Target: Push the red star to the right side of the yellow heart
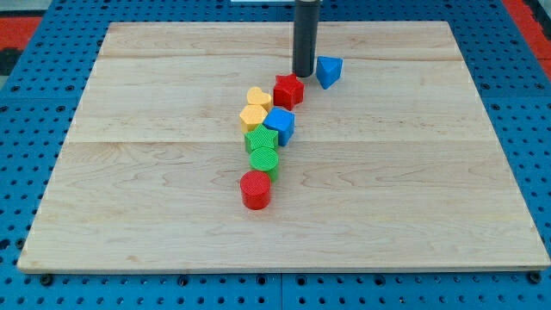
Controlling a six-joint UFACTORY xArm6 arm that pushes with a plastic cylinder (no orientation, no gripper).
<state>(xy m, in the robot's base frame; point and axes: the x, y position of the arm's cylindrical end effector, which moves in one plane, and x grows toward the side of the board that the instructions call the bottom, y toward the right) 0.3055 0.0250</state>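
My tip (304, 74) sat just beyond the red star (288, 89), which was beside the yellow heart (258, 97); this tool was a plain rod that held nothing.

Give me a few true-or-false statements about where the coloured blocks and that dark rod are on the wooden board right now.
1. My tip sits just beyond the red star, toward the view's top. True.
2. The red star lies to the view's left of the yellow heart. False: it lies at the heart's right, close beside it.
3. A red cylinder ends the line of blocks at the view's bottom. True.
4. The blue block near my tip is on the tip's left. False: it is on the view's right of the tip.
5. Two green blocks lie between the yellow blocks and the red cylinder. True.
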